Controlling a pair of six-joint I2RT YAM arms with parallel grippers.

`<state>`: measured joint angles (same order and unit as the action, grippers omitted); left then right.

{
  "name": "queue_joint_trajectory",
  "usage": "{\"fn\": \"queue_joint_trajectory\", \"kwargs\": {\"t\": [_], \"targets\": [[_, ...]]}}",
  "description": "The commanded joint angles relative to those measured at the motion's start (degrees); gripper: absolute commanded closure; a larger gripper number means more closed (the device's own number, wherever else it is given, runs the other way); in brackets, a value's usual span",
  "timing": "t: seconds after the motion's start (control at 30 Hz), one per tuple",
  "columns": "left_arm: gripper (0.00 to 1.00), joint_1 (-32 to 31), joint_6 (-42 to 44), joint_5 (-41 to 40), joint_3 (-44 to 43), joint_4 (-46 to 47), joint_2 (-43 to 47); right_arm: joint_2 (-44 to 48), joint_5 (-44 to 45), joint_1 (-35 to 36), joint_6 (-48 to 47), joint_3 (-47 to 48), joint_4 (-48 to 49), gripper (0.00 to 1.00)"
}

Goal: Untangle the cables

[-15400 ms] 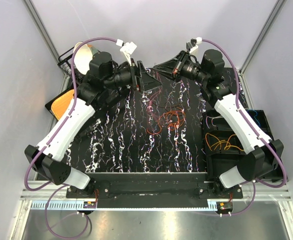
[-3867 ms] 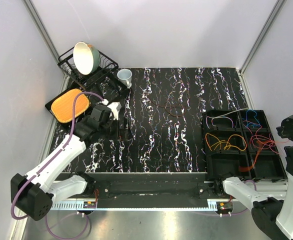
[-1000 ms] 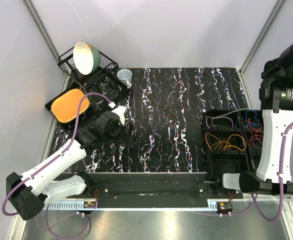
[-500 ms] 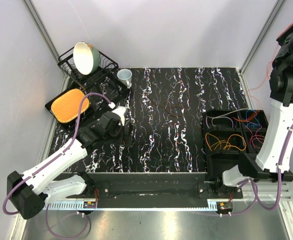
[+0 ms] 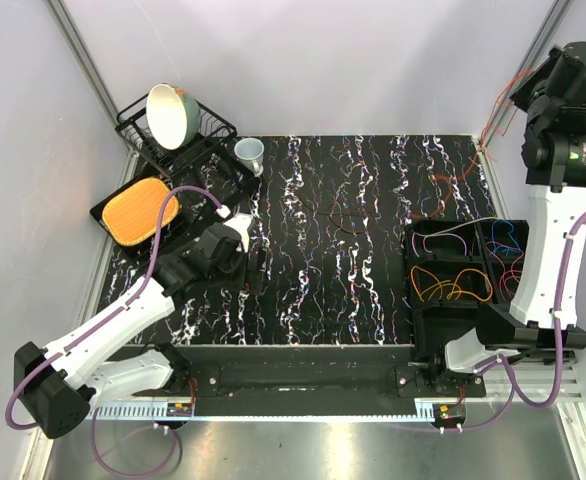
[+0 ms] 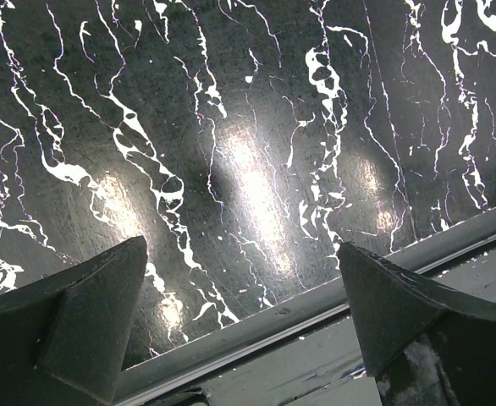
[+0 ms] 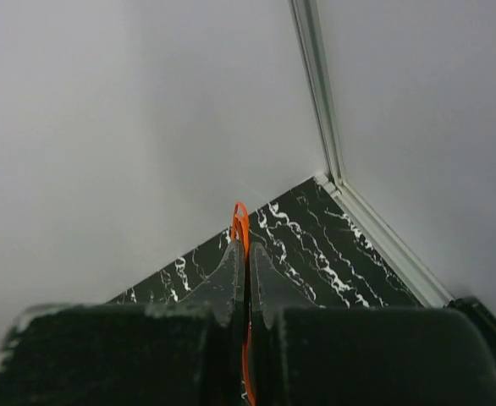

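My right gripper (image 5: 529, 88) is raised high at the back right and shut on a thin orange-red cable (image 7: 241, 222), whose loop sticks out past the fingertips (image 7: 231, 262). In the top view this cable (image 5: 493, 115) trails down to the table (image 5: 303, 300) near the bins. Orange cables (image 5: 451, 284), blue cables (image 5: 504, 236), a pale cable (image 5: 453, 228) and red cables (image 5: 514, 272) lie in the black bins (image 5: 413, 262). A thin dark red loop (image 5: 348, 215) lies mid-table. My left gripper (image 5: 254, 268) is open and empty, low over the marbled table (image 6: 256, 169); it also shows in the left wrist view (image 6: 241, 247).
A dish rack (image 5: 211, 128) holding a tilted bowl (image 5: 168, 114) stands at the back left. A small cup (image 5: 250, 152) is beside it, and an orange pad on a black tray (image 5: 139, 210) sits further left. The table's front rail (image 6: 299, 313) is right under the left gripper.
My right arm has risen and swung toward the back right corner, pulling the orange-red cable up out of the bins. The left arm has barely moved.
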<state>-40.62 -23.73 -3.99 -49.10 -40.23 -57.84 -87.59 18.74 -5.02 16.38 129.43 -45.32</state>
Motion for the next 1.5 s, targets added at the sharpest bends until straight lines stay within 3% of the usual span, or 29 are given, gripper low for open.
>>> {"fn": "queue_joint_trajectory", "kwargs": {"t": [0.0,0.33,0.7,0.9,1.23,1.47], "targets": [[0.01,-0.25,0.61,-1.64,-1.52,1.38,1.07,2.07,-2.39,0.01,2.42,-1.64,1.64,1.00],[0.01,-0.25,0.52,-1.90,-1.61,1.38,0.72,-2.32,-3.45,0.45,-0.21,14.70,0.50,1.00],[0.01,-0.25,0.43,-2.69,-1.70,1.29,0.80,-0.57,-3.27,0.45,1.02,12.17,0.50,1.00],[0.01,-0.25,0.43,-2.60,-1.61,1.21,0.80,3.38,-1.52,0.45,1.99,3.04,1.98,1.00],[0.01,-0.16,0.35,-2.34,-1.52,1.38,0.80,15.86,-0.02,0.45,6.29,-29.55,9.90,1.00],[0.01,-0.16,0.43,-1.11,-1.70,1.38,-0.08,18.16,-0.99,0.45,8.40,-38.89,10.34,1.00]]}}
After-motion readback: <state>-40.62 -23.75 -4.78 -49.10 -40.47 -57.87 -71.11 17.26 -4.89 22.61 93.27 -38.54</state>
